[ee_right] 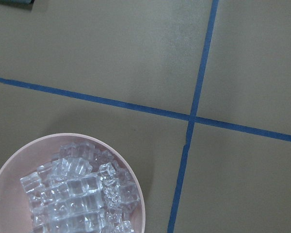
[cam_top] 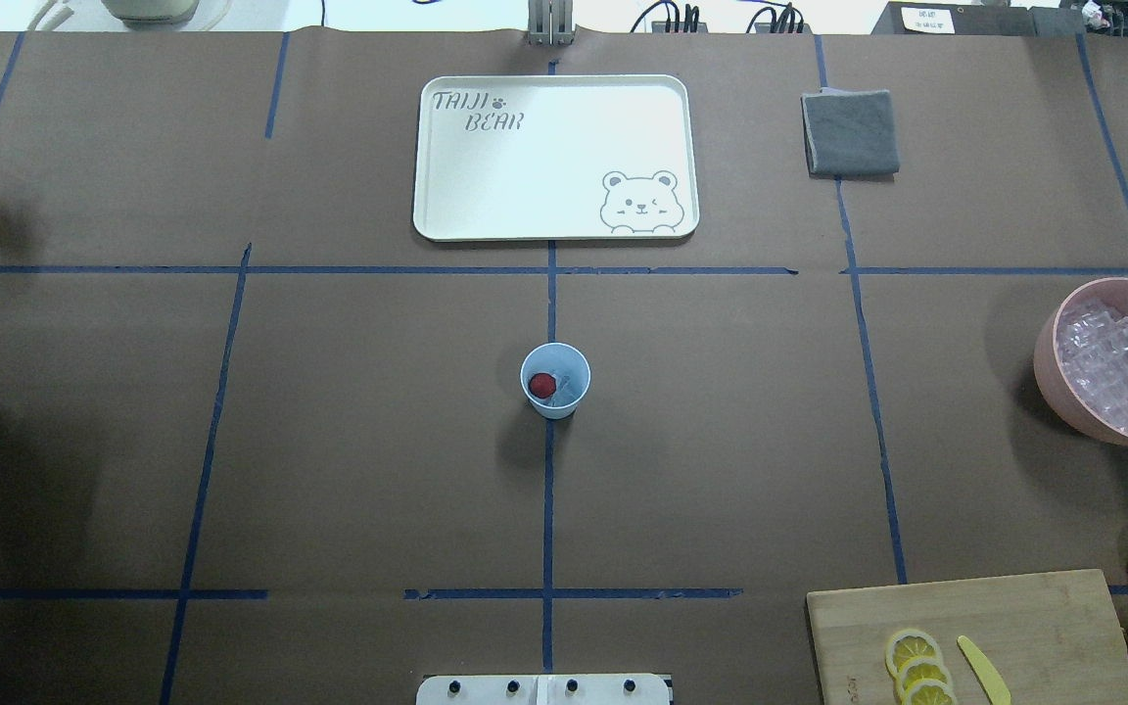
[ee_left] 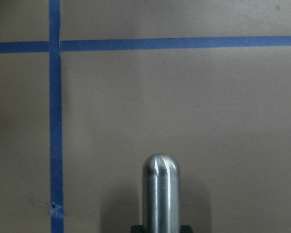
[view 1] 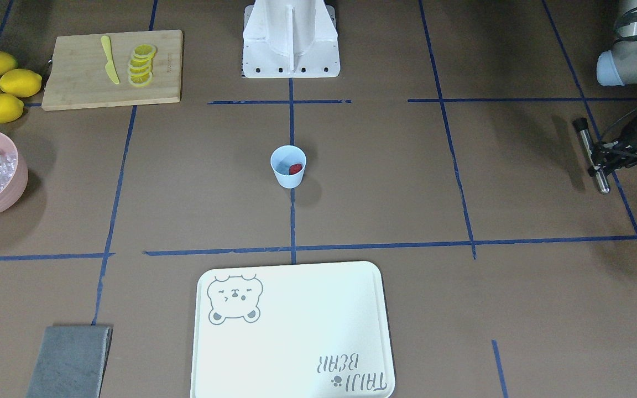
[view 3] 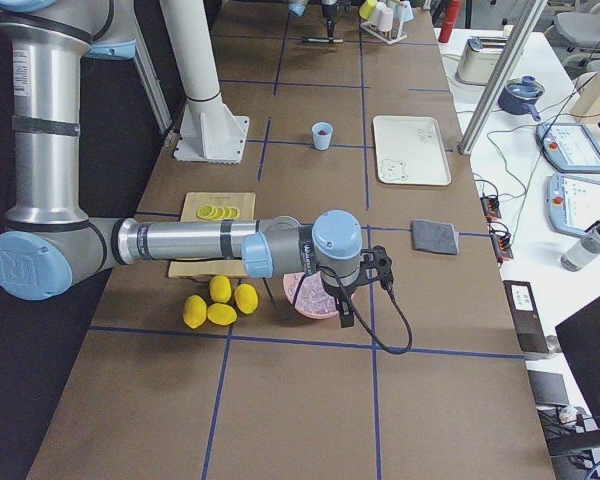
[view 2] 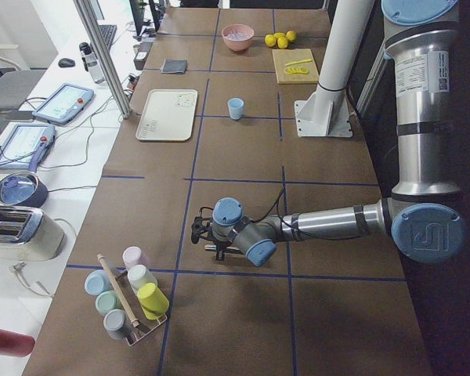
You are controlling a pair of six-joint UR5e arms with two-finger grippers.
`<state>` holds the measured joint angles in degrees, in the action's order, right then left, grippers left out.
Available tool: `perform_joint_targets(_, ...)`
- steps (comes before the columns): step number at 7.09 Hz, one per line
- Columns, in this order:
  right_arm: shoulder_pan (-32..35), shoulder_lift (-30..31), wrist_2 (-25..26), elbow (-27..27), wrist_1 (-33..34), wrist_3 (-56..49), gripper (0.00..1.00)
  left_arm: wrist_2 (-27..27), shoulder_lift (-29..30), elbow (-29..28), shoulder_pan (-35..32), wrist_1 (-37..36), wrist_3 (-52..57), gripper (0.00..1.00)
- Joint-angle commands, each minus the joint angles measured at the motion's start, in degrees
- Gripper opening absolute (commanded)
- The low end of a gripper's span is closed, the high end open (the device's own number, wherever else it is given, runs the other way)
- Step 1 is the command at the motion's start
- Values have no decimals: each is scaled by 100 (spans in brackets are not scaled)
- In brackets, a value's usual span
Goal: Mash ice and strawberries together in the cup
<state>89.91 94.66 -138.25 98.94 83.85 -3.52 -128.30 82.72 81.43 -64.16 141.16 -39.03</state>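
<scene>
Cup [cam_top: 555, 380] upright at the middle of the worktop, with a red strawberry [cam_top: 541, 384] inside.

Beside the berry, on the side toward the robot's right, something clear and glassy lies in the cup, too small to make out. A heap of ice [cam_top: 1117, 367] fills the pink bowl [cam_top: 1049, 382] at the worktop's right-hand edge, well apart from the cup. The left gripper [view 1: 595, 156] is near the left-hand edge, its fingers clamped on a steel rod [view 1: 591, 155]. The rod hangs above the paper and casts a shadow beside it, and its rounded tip shows in the left wrist view. The right gripper [view 3: 341, 298] hangs over the pink bowl, and only the side camera shows it, its fingers wide apart. A white tray [cam_top: 446, 225] lies at the far edge, opposite the robot.
</scene>
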Motion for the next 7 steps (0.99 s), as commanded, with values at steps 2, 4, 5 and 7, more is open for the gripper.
perform_joint_targets(2, 0, 0, 0, 3, -9, -9, 99, 15, 16, -109, -9, 17, 1, 99)
perform_joint_targets(4, 0, 0, 9, 3, -9, -9, 99, 24, -10, -110, -17, 26, 1, 100)
perform_joint_targets(5, 0, 0, 9, 20, -9, 0, 99, 24, -2, -110, -35, 17, 1, 100)
perform_joint_targets(7, 0, -114, -18, 11, 44, 183, 99, -107, -1, -93, -219, -53, 44, 100)
